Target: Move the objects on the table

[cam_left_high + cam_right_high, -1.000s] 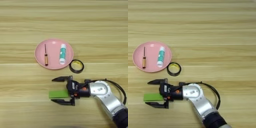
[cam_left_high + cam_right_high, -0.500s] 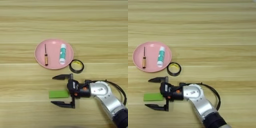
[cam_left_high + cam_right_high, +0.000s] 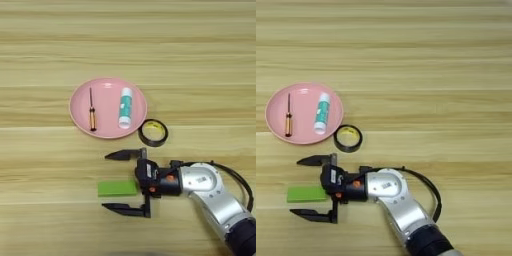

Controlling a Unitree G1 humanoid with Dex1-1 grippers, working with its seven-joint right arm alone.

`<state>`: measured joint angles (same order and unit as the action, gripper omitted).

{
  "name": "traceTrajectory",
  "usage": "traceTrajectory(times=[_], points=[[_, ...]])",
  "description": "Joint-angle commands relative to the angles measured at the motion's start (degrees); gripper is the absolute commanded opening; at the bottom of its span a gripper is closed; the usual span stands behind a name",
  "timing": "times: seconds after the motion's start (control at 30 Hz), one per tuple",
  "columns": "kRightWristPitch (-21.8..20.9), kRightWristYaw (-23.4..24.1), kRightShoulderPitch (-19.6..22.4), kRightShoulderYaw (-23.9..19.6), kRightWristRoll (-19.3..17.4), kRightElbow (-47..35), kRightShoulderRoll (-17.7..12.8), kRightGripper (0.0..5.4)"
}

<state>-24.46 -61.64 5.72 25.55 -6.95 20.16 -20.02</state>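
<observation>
Wooden table (image 3: 200, 60), green block (image 3: 117, 188) between the tool's (image 3: 112, 181) spread fingers.

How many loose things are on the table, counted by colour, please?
Pink: 1, the plate
Green: 1, the green block
Black: 1, the tape roll
White and green: 1, the tube on the plate
Black and orange: 1, the screwdriver on the plate
Total: 5
</observation>
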Motion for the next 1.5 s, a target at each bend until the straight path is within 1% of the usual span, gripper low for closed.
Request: traceTrajectory(times=[0.03,0.4,0.87,1.17,1.5], points=[[1.2,1.1,-1.2,-0.1,3.1,1.7,-1.8,5.38],[0.5,1.4,-1.1,-0.9,2.6,1.9,-1.2,5.38],[0.8,0.6,-1.2,-2.1,1.0,1.2,-0.6,5.38],[1.2,-0.4,-1.4,-3.6,-1.5,0.1,0.1,5.38],[1.5,-0.1,-1.2,-7.1,-5.2,-2.1,1.9,5.38]])
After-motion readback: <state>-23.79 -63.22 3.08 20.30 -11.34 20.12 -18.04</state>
